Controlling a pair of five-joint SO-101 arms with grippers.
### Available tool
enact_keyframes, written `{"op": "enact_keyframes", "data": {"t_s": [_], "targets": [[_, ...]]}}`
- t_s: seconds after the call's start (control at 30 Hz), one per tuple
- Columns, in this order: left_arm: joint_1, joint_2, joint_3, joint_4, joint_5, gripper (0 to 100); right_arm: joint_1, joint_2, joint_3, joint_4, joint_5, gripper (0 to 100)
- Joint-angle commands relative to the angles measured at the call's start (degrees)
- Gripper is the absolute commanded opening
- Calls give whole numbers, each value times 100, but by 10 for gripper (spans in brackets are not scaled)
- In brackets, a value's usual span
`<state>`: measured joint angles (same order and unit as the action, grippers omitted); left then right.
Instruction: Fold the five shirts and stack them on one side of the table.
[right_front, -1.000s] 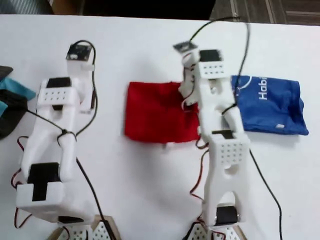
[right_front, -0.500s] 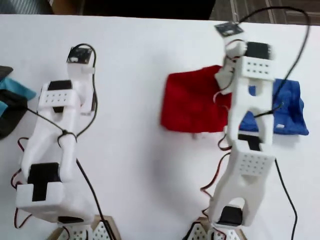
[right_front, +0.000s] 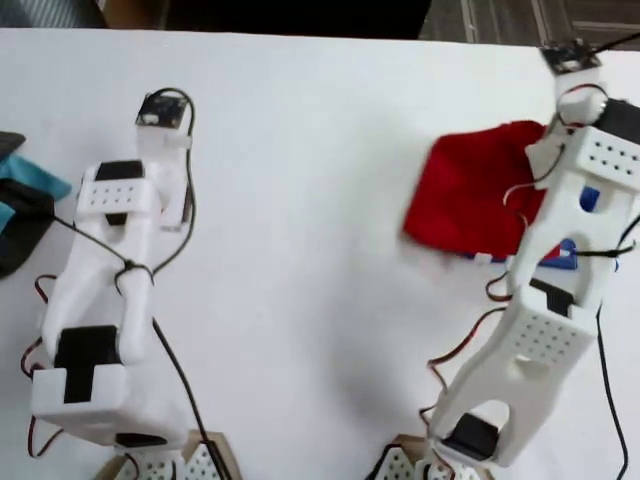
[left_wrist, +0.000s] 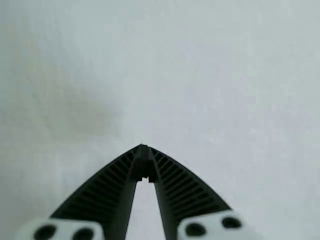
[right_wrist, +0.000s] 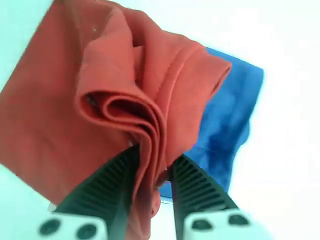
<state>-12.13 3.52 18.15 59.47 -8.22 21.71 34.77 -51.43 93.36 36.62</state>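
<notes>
Red shirt (right_front: 470, 200) dragged rightward over blue shirt (right_wrist: 235, 110), right pincer (right_wrist: 152, 155) clamped on its folds; left pincer (left_wrist: 143, 152) closed, empty, unmoved.

high view overhead above table (right_front: 300, 150); wrist views close behind fingers (left_wrist: 105, 190); right shares red shirt (right_front: 470, 190).

You have a white table (right_front: 330, 150) under both arms. At its left edge a teal cloth (right_front: 35, 182) and a dark cloth (right_front: 22, 238) lie bunched together, touching. Far over on the right a blue shirt (right_wrist: 231, 117) lies on the top. A red shirt (right_front: 470, 195) sits bunched across its inner part and spreads toward the middle; you cannot tell how much of it rests on the table. The left arm's base (right_front: 160, 462) and the right arm's base (right_front: 420, 468) stand at the near edge, well apart.
</notes>
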Motion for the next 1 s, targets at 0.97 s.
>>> {"op": "enact_keyframes", "data": {"t_s": [0.97], "targets": [[-26, -334, -13, -26, -44, 28, 1015, 1657, -1758, -787, 800, 20]]}}
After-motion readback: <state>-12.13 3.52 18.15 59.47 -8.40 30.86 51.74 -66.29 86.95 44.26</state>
